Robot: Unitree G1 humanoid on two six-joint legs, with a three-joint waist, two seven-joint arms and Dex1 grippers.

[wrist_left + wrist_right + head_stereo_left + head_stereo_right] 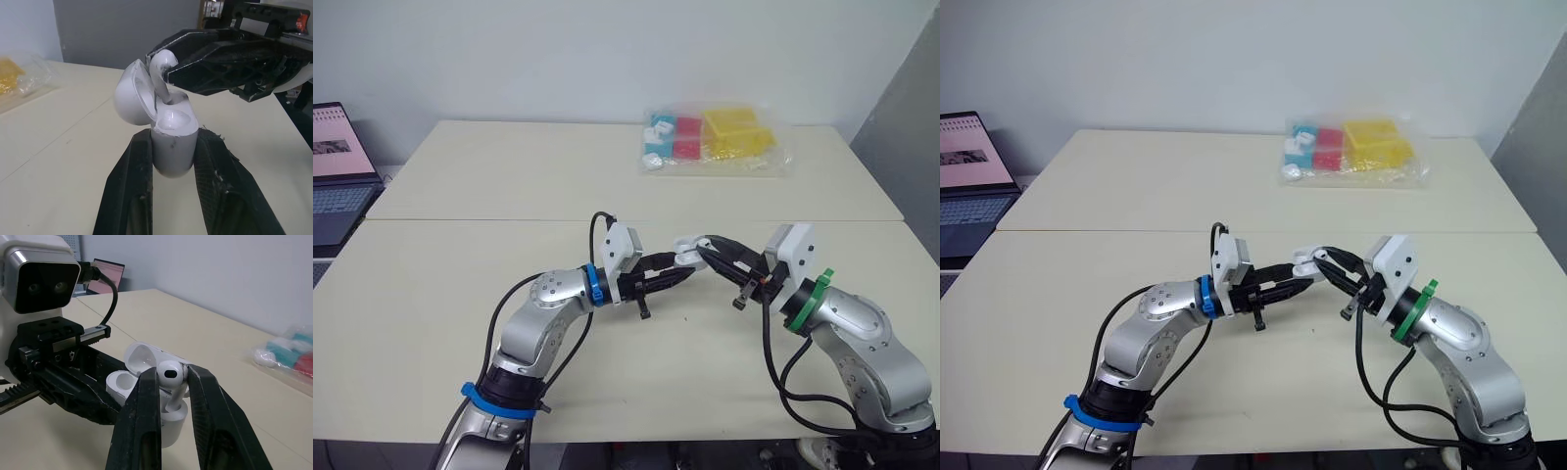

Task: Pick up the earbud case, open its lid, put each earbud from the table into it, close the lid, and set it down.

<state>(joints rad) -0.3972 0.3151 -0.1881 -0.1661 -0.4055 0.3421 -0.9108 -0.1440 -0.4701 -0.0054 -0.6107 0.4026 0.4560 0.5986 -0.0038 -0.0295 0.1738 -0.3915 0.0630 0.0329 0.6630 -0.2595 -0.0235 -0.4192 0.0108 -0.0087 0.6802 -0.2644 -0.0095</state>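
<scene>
Holding the earbud case [173, 152] upright between its two black fingers, the left gripper [677, 274] presses on the lower body of the case from both sides. The case is in the air above the near half of the table [509, 166], about midway between the left and right edges. Its lid [129, 93] is open and stands tilted back on the hinge. The right gripper [172, 377] meets the case from the opposite side and pinches one white earbud [171, 372] by its head. The stem of the earbud points down into the open case. Near the far right corner lies a clear plastic bag [720, 137] with yellow, red and blue pieces inside. A laptop [337, 176] stands open beyond the left edge.
</scene>
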